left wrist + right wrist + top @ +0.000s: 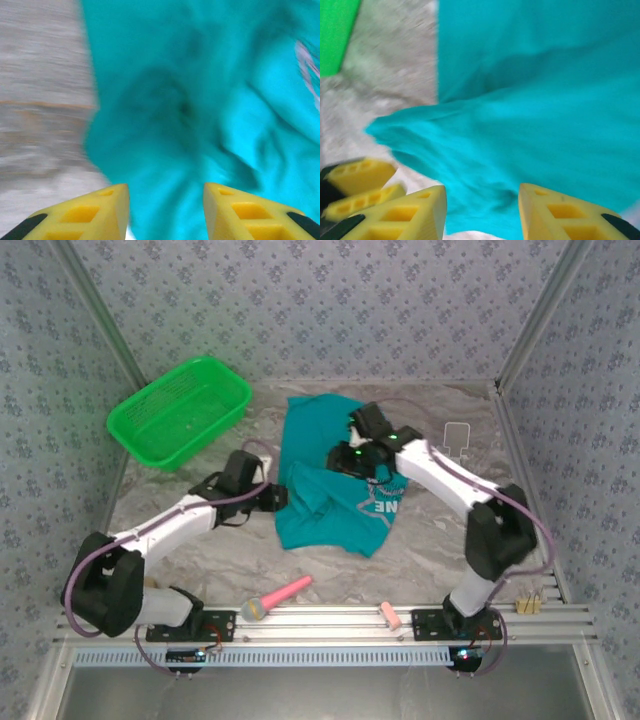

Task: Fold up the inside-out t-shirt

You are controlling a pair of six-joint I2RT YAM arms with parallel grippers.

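Looking past heavy blur in both wrist views, can make out only soft folds of the inside-out t-shirt (320, 510). Find it bunched at the middle of the worktop (430, 550), reaching toward the far edge. Cannot read the white lettering at its near right corner, partly folded under. Lose part of its right side beneath the right arm.

See the left end effector (165, 192) at the shirt's left edge, fingers (100, 205) apart, nothing pinched, bare worktop off to its left. See the right end effector (482, 192) over the shirt's middle, likewise spread, cloth lying beyond its tips and not gripped. Cannot tell whether either touches the cloth.

Find bare worktop on the right side and along most of the near edge. Note a green basket (180, 410) in the far left corner, near the shirt but apart. Note a pink-handled tool (280, 597) at the near edge.
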